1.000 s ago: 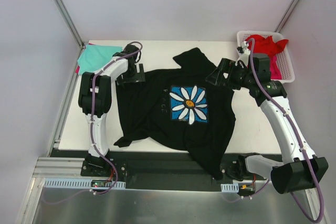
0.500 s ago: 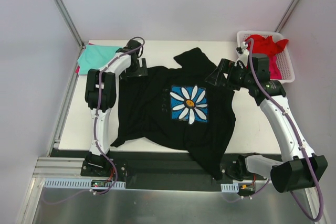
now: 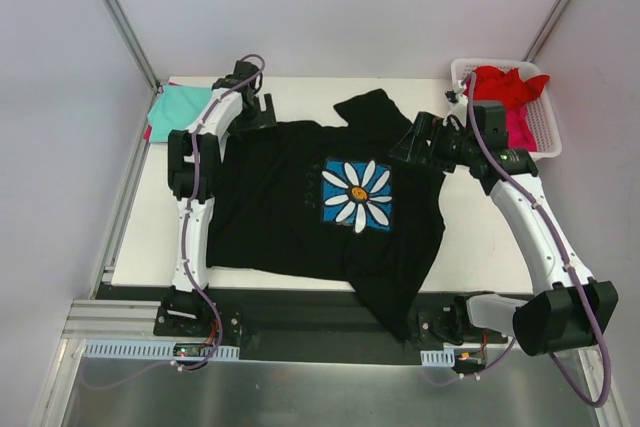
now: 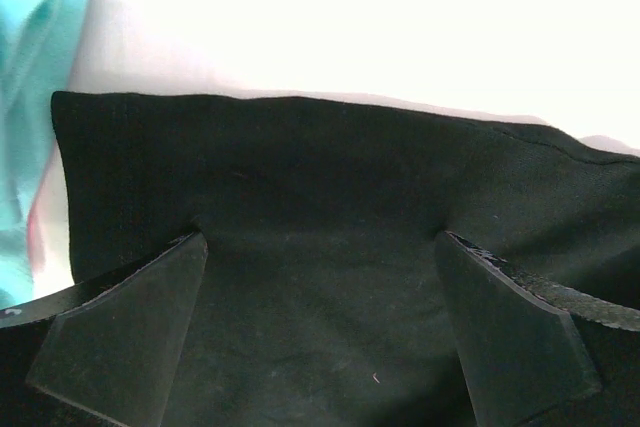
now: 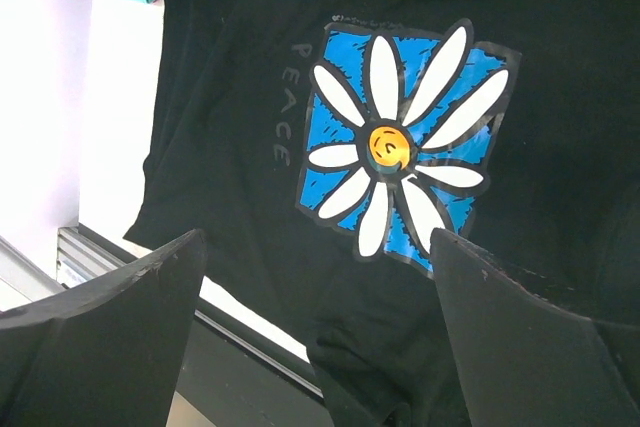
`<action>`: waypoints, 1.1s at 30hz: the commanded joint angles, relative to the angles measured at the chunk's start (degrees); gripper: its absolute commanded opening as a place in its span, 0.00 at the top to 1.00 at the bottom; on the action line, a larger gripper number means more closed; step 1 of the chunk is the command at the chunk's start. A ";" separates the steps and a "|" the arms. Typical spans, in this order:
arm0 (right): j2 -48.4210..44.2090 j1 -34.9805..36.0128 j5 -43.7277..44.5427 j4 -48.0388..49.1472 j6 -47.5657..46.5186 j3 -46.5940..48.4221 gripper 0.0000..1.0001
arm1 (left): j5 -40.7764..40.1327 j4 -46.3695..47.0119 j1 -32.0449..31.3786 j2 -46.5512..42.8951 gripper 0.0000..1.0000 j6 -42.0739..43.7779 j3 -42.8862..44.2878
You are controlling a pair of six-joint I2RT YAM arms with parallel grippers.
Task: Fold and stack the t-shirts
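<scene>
**A:** Two grippers, both spread wide; does either have hold of anything?

**B:** Neither, as far as I can see; the left gripper (image 4: pixel 320 247) has its jaws fully apart, low over the far left edge of the black shirt (image 3: pixel 290 217), well to the left of the daisy print (image 3: pixel 357 195) and farther back; cloth lies flat and unpinched between the jaws; whether the tips touch it I cannot tell.

**A:** And the right gripper (image 5: pixel 318 247)?

**B:** Fully apart too, and empty; it hangs above the shirt just to the right of the daisy print, looking down on it.

**A:** So which step is this?

**B:** Laying out, I judge; the black shirt is spread print-up, but one part, near and right of the print, droops off the front edge of the table (image 3: pixel 480 237), and the cloth just behind the print lies nearly flat; no fold is made.

**A:** The other shirts?

**B:** A teal shirt (image 3: pixel 178 107) lies far left of the print, beyond the left gripper; a red shirt (image 3: pixel 505 85) and a pink shirt (image 3: pixel 520 129) wait in the basket (image 3: pixel 548 137), far right of it.

**A:** Next move?

**B:** Probably each gripper closes on an edge or sleeve; they draw the cloth taut and square and bring the drooping part onto the table; then they fold one side across toward the print.
</scene>
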 commanded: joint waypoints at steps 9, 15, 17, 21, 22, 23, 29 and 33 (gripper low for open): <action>9.17 -1.11 -5.06 10.22 -5.57 9.10 0.03 | 1.69 -2.63 2.82 -5.44 0.01 -0.90 -4.83; 32.68 -3.22 -17.79 14.70 -5.50 24.23 0.01 | 2.13 -2.62 2.64 -5.53 0.01 -1.25 -5.27; 38.43 -3.66 -21.47 16.46 -4.35 30.21 0.01 | 2.13 -2.54 2.38 -4.92 0.01 -1.34 -4.83; 48.47 -4.37 -23.52 15.51 -3.37 37.52 0.01 | 2.30 -2.45 1.94 -4.21 0.01 -1.60 -4.04; 51.18 -4.46 -23.26 14.28 -3.29 38.75 0.01 | 3.44 -2.54 1.85 -4.21 0.01 -1.78 -4.03; 52.42 -4.46 -23.34 13.66 -3.29 40.50 0.01 | 3.62 -2.54 1.77 -4.30 0.01 -1.87 -3.95; 58.40 -4.55 -22.91 11.99 -2.14 42.80 0.01 | 3.10 -2.36 1.41 -6.05 0.01 -1.78 -5.26; 60.08 -4.55 -20.54 7.18 -5.47 45.33 0.01 | 2.48 -2.45 1.24 -7.64 0.01 -1.34 -6.40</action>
